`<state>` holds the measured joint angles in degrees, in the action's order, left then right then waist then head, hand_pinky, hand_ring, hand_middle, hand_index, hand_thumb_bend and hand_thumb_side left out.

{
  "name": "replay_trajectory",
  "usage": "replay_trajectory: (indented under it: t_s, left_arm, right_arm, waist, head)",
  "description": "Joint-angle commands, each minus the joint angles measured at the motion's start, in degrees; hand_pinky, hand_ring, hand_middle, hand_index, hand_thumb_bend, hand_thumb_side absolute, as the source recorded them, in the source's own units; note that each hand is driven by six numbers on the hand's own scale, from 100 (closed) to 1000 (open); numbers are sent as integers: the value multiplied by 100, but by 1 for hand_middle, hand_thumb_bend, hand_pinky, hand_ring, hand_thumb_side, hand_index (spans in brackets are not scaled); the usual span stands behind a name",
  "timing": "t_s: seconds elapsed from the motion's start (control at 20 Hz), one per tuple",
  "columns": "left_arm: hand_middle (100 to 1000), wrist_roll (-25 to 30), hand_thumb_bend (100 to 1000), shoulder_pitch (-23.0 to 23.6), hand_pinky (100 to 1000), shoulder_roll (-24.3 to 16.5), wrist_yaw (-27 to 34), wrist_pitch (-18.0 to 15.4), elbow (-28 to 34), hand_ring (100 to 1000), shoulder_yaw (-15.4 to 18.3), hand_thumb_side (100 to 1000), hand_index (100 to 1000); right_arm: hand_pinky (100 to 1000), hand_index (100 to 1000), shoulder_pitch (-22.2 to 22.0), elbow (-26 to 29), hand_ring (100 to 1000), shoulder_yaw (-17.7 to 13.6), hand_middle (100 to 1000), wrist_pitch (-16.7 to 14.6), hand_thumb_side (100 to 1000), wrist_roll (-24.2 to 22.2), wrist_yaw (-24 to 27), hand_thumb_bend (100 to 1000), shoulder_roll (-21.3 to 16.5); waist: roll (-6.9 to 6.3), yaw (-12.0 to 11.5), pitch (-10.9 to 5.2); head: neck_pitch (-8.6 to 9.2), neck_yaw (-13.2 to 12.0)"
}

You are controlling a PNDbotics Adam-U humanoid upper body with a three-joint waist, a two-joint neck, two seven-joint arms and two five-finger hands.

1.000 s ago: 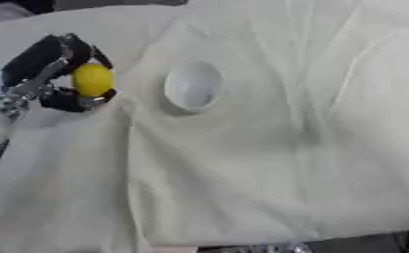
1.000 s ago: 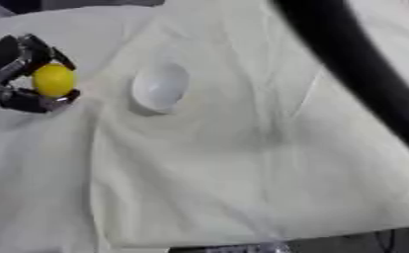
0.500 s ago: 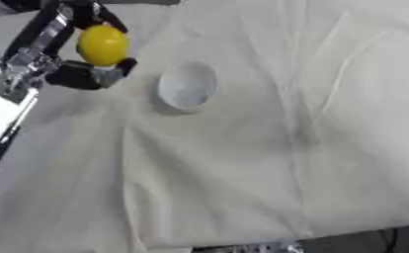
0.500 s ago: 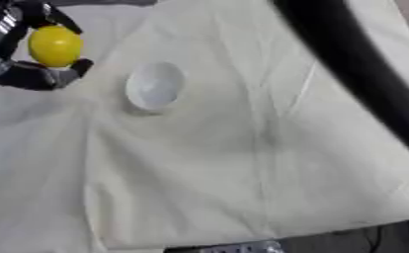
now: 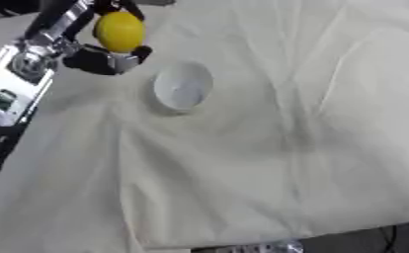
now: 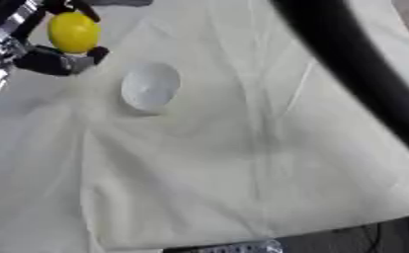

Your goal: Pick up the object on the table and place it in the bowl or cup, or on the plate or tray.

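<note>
- Fingers (image 5: 113, 63) of the left hand (image 5: 91, 54) are curled round a yellow ball (image 5: 120, 31), thumb side below it, other fingers above near the top edge of the view.
- Yellow ball is off the worktop (image 5: 268, 163), held up in the air at upper left, just beside and up-left of the white bowl (image 5: 183, 88); not yet over the bowl's opening, as far as I can judge.
- White bowl sits upright on the cream cloth (image 5: 329, 99), empty, well apart from any other thing.
- Step in hand, my read: carry the ball across to the bowl and set it in.
- To do it well: shift the hand toward the right until the ball is centred over the bowl, lower close to the rim before letting go, since a round ball dropped from height could bounce out or tip a light bowl.
- Open the fingers only once the ball is inside the rim line; lift straight up so they don't catch the bowl's edge.
- Right hand: not visible; a dark blurred band (image 6: 363, 84) crosses the right eye view, can't tell what it is.
- Writing/brands: none readable; the silver arm segment (image 5: 14, 86) carries a small green-and-dark mark, illegible.
</note>
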<state>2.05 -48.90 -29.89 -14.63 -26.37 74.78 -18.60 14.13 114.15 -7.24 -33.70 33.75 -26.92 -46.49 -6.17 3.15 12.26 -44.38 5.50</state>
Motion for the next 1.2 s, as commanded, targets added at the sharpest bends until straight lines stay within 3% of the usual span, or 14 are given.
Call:
replay_trajectory:
  t_s: [0.05, 0.45, 0.7, 0.75, 0.8, 0.85, 0.9, 1.0, 1.05, 1.2]
  left_arm:
    - [136, -21, 120, -208, 100, 76, -177, -92, -114, 135, 63, 100, 268]
    - [139, -35, 125, -363, 100, 454, -470, -213, -472, 137, 51, 100, 272]
    - [204, 20, 143, -389, 100, 598, -884, -343, -641, 212, 16, 100, 329]
    - [181, 21, 148, -389, 100, 615, -958, -372, -657, 188, 14, 100, 308]
    - [272, 15, 143, -388, 100, 627, -1017, -397, -672, 265, 15, 100, 391]
    - [282, 11, 145, -384, 100, 635, -1081, -430, -687, 270, 13, 100, 400]
    - [389, 7, 250, -380, 164, 640, -1134, -460, -701, 364, 13, 100, 482]
    - [489, 15, 415, -378, 313, 644, -1220, -535, -729, 467, 10, 142, 565]
    - [524, 31, 484, -381, 361, 645, -1258, -581, -743, 500, 6, 248, 603]
    - [558, 101, 611, -386, 406, 650, -1306, -690, -801, 526, 2, 404, 632]
  right_arm:
    - [543, 793, 64, 44, 681, -19, 790, -51, 1000, 33, 29, 100, -118]
    - [539, 795, 104, 44, 681, 9, 795, -31, 1000, -27, 69, 100, -100]
    - [538, 796, 128, 44, 681, 18, 797, -11, 1000, -69, 109, 100, -100]
    - [538, 796, 131, 44, 682, 19, 797, -9, 1000, -74, 116, 100, -101]
    - [537, 797, 132, 44, 681, 18, 798, -8, 1000, -78, 122, 100, -101]
    - [537, 797, 131, 44, 681, 19, 798, -7, 1000, -82, 129, 100, -101]
    - [535, 797, 131, 44, 682, 18, 798, -5, 1000, -86, 134, 100, -100]
    - [535, 797, 130, 44, 682, 16, 799, 0, 1000, -90, 144, 100, -101]
    - [534, 797, 130, 44, 682, 15, 799, 3, 1000, -93, 147, 100, -102]
    - [534, 797, 129, 44, 681, 13, 799, 8, 1000, -99, 153, 100, -102]
  waist:
    - [11, 27, -91]
    - [-66, 88, -65]
    - [-97, 104, -66]
    - [-102, 107, -65]
    - [-106, 108, -65]
    - [-112, 109, -64]
    - [-116, 109, -65]
    - [-120, 105, -67]
    - [-121, 101, -68]
    - [-123, 92, -70]
  head:
    - [26, -51]
    - [26, -36]
    - [26, 24]
    - [26, 26]
    - [26, 28]
    - [26, 29]
    - [26, 30]
    - [26, 33]
    - [26, 32]
    - [26, 30]
